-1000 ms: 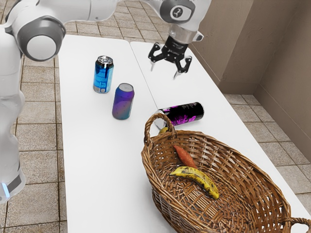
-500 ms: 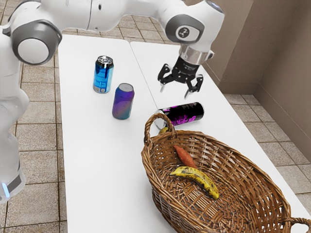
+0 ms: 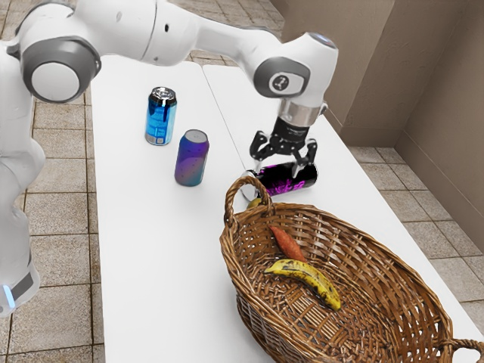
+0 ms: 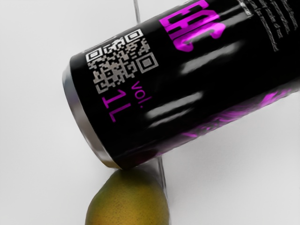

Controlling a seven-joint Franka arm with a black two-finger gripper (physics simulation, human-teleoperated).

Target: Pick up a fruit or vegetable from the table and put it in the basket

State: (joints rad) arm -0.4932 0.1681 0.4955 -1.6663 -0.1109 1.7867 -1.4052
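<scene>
The fruit (image 4: 129,199), yellow-green and rounded, lies on the table (image 3: 155,249) near our open jaws, on the basket's side of them, right by the silvery end of the black can (image 4: 187,84); we cannot tell whether the two touch. Our gripper (image 3: 277,175) points down over that can, which lies on its side, and its fingers stand wide apart with nothing held between them. From the jaws toward the exterior view's lower edge, just past the fruit, stands the basket (image 3: 243,293), with a spotted banana (image 3: 308,280) and a reddish vegetable (image 3: 287,245) inside. Off from the jaws toward the exterior view's left, the purple can (image 3: 192,159) stands upright, and farther out, the blue can (image 3: 160,117) does too.
</scene>
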